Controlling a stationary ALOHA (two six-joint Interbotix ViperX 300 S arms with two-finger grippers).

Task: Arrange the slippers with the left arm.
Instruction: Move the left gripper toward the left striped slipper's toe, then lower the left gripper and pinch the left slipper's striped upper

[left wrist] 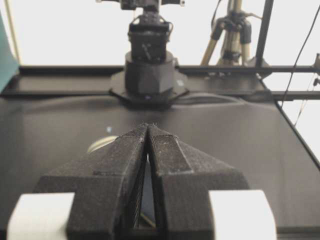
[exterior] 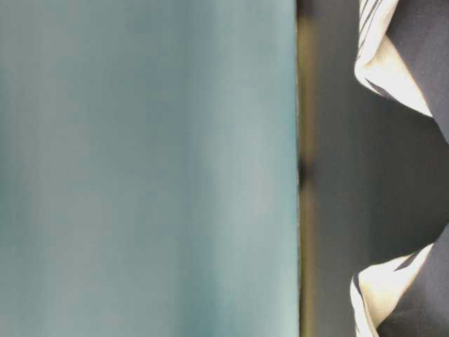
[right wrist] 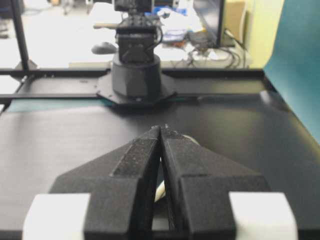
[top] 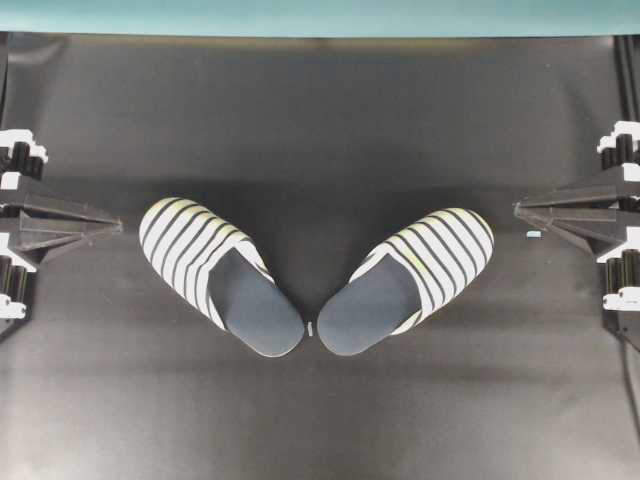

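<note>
Striped slippers [top: 318, 280] lie heels together, toes splayed, on the worktop [top: 320, 120] ahead of the left end effector [top: 118, 227], whose jaws are together, empty. Nothing is started yet; next it must part them and reach the nearer slipper [top: 215, 272].

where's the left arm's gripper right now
In the overhead view the left gripper sits at the table's left edge, fingers closed, pointing at the toe of the nearer slipper without touching it.
</note>
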